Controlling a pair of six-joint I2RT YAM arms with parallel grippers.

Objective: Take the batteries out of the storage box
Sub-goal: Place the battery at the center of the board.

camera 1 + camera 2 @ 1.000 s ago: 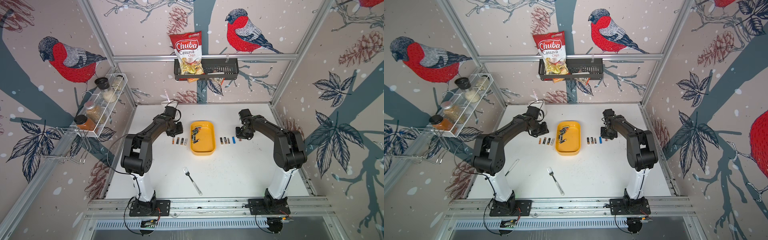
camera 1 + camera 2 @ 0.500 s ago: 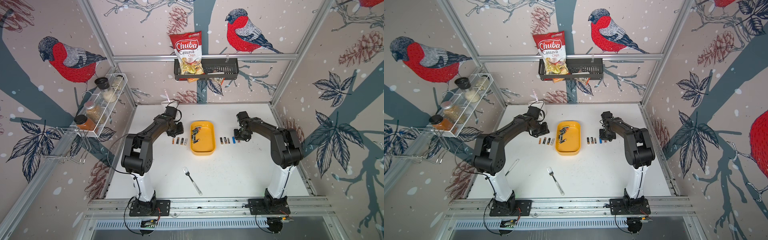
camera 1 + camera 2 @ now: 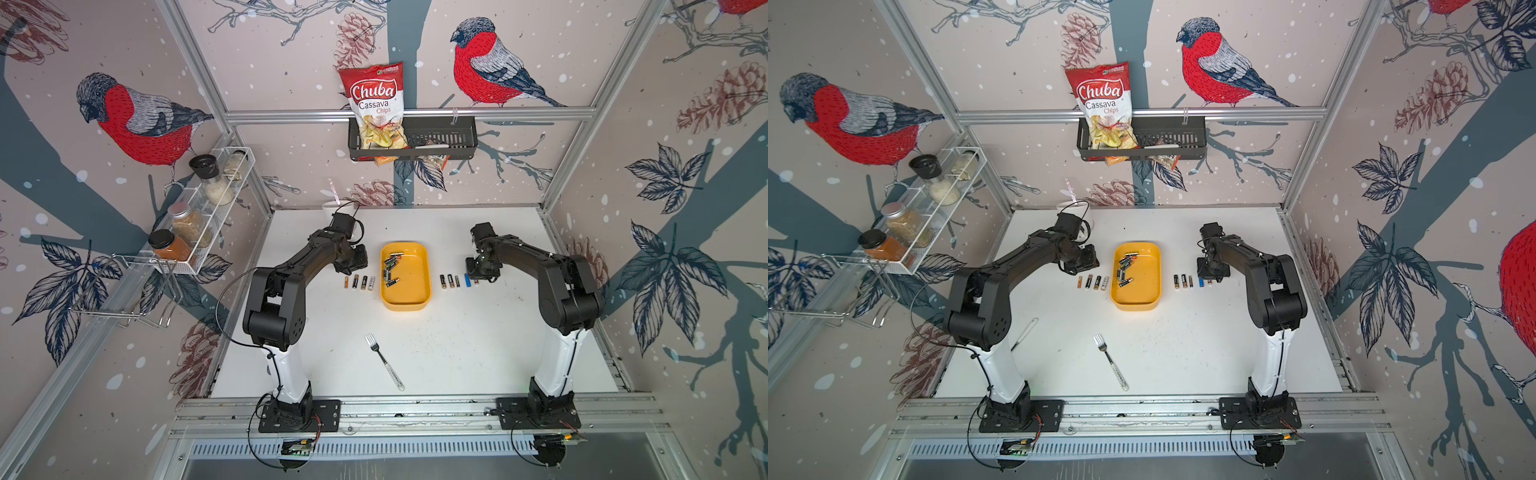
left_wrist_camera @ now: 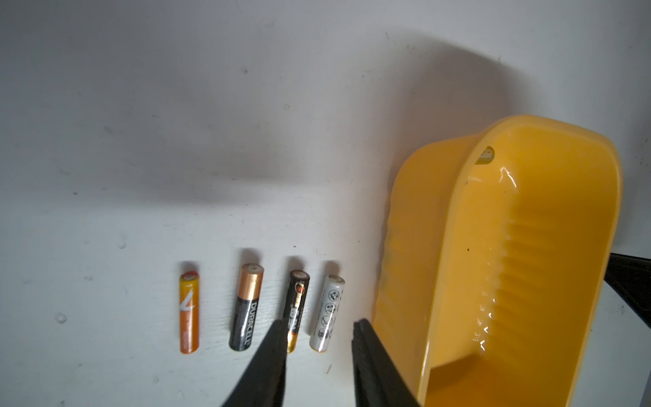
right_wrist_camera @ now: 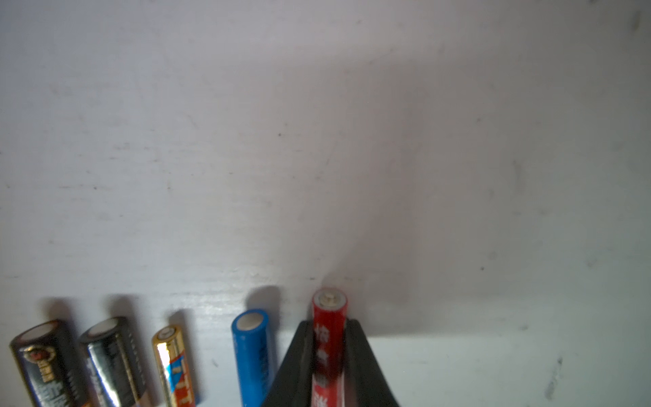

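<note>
The right claw clamps the red battery, parallel to the row, at the blue battery's three o'clock; the left claw hangs open.

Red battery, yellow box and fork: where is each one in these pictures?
Red battery [image 5: 329,329], right wrist view, on its printed red side.
Yellow box [image 3: 413,289], in a top view, on its bare floor.
Fork [image 3: 385,363], in a top view, mid-handle.

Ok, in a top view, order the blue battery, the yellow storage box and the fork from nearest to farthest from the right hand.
From the right hand, closed on the red battery:
1. blue battery: right next to it, on the box side.
2. storage box: further along the same way, mid-table.
3. fork: farthest, toward the table's front.
</note>
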